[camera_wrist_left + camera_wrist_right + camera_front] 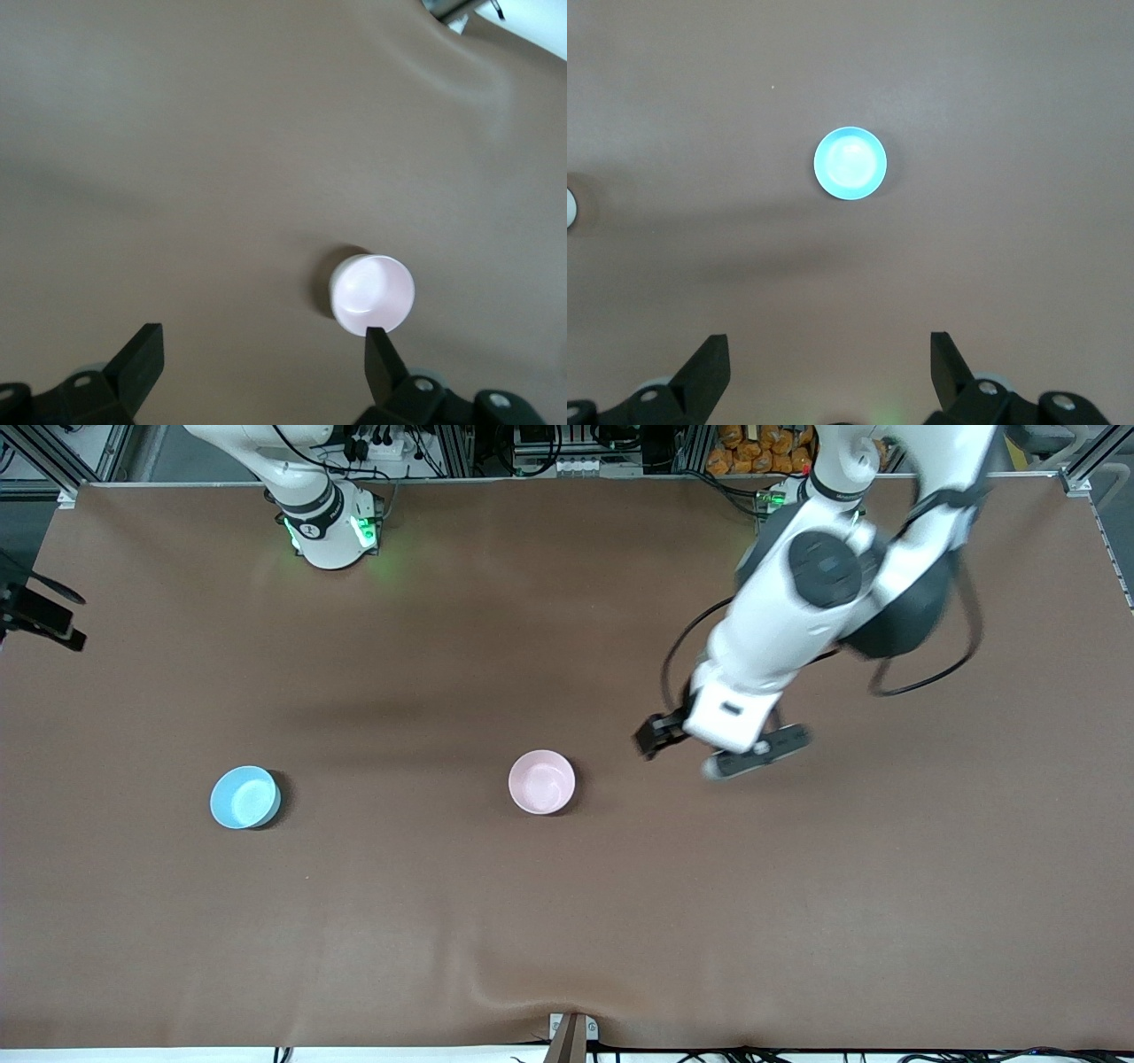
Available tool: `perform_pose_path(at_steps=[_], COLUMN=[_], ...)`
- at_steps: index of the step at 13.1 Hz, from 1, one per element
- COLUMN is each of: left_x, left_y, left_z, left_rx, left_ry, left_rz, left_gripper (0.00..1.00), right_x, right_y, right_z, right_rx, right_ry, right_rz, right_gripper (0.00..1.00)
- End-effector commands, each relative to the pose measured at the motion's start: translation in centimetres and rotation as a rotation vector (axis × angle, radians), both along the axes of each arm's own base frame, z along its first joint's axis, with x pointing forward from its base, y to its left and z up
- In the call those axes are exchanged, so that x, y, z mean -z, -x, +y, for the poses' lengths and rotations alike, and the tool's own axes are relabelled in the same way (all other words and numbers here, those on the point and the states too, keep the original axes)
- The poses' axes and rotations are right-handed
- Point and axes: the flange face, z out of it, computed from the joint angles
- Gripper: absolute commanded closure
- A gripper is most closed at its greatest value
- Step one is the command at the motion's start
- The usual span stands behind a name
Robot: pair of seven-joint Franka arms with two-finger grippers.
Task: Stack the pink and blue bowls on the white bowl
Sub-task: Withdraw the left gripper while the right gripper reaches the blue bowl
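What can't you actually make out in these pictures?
- White bowl: not seen on its own. The front view, from above, cannot show whether it sits under the pink bowl.
- Right gripper: partly cut off by the front view's left edge; its wrist view shows it, open.
- Pale sliver: cut off by the right wrist view's edge.

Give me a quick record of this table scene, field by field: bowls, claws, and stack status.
pink bowl: upright on the table, mid-table; whether a white bowl sits beneath it cannot be told
blue bowl: upright, alone, toward the right arm's end
left claw: open, empty, over bare table beside the pink bowl
right claw: open, empty, high over the blue bowl; arm moves slowly
stack status: blue bowl not yet stacked
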Motion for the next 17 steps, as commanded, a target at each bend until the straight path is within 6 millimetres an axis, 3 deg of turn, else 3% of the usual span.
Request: perform_pose_path(at_steps=[1,3,5,7,9,11,16,17], left_x=[-4.5,-7.6,-9.5,-11.0,-12.2,-12.3,-13.9,-14.0], left_y=[1.2,1.6,1.5,1.8,2.3,2.9,5.3,5.3], left_z=[6.0,11.4,17.7,21.8,23.9,24.7,25.9,25.9], left_rx=[0.020,0.075,0.179,0.241,0.286,0.277,0.266,0.266], left_ry=[-0.059,-0.103,-0.130,-0.144,-0.154,-0.159,-0.176,-0.176], left_rz=[0.004,-0.005,-0.002,-0.006,-0.028,0.010,0.057,0.057], left_gripper=[0.00,0.00,0.00,0.00,0.00,0.00,0.00,0.00], right_x=[1.4,4.0,9.9,15.2,21.2,26.3,33.4,33.9], right_y=[-1.2,-2.7,-5.5,-8.4,-10.5,-11.4,-11.6,-11.5], right_z=[-0.2,-1.5,-3.4,-3.8,-3.4,-2.6,-3.6,-4.0], right_rx=[-0.010,0.009,0.032,0.031,0.022,0.004,0.032,0.034], right_ry=[-0.002,0.004,0.001,0.001,-0.005,-0.003,-0.026,-0.029], right_rz=[0.024,0.045,0.096,0.095,0.126,0.188,0.272,0.276], right_gripper=[0.00,0.00,0.00,0.00,0.00,0.00,0.00,0.00])
